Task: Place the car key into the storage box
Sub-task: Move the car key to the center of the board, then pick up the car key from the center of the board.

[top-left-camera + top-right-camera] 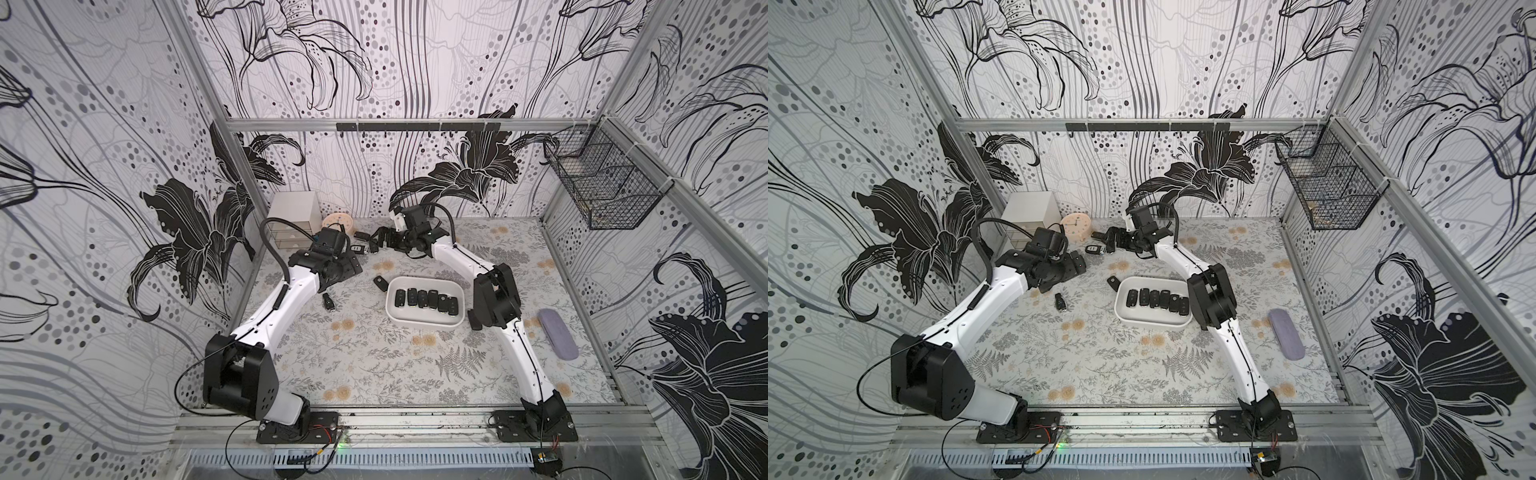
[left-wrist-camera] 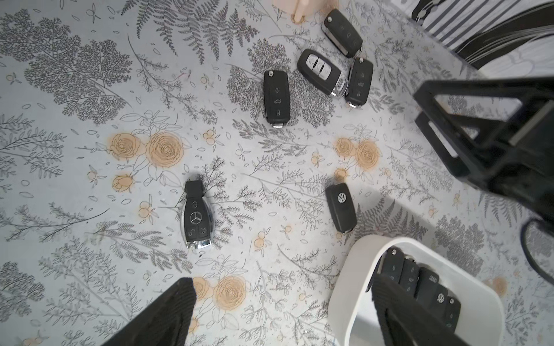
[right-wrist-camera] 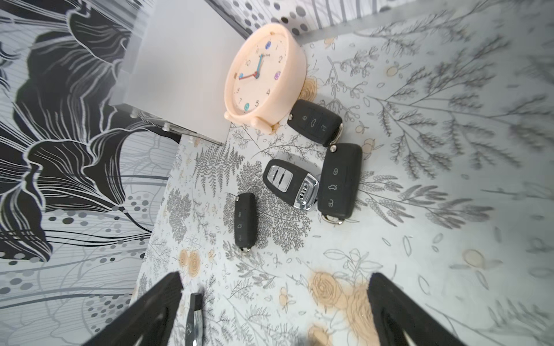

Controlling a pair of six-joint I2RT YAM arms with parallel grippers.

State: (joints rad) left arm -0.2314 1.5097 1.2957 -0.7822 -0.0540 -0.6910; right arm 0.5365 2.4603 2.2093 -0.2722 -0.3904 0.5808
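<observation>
At the back of the table (image 1: 374, 374), beside the clock (image 3: 260, 75), a cluster (image 3: 299, 179) of four loose keys lay before your right gripper (image 3: 275, 277), whose jaws stood wide apart and held nothing. Nearest to it was the flip key (image 3: 245, 220) touching the silver-buttoned one. Its long axis ran roughly along the gripper's line of approach, so the jaws would probably have closed across its narrow width with little wrist turn. Your left gripper (image 2: 280, 284) was likewise spread and empty, hanging above the table with the Mercedes key (image 2: 196, 217) and the VW key (image 2: 341, 208) both ahead of it. The VW key lay just beside a corner of the box (image 2: 344, 284), seemingly nearer this gripper than the right one. Inside the box six keys (image 1: 422, 299) lay side by side; the box stood between the two arms, well apart from the cluster and nearer the arms' bases. Judged from these positions, the cluster fell to your right arm and the two nearer keys to your left.
</observation>
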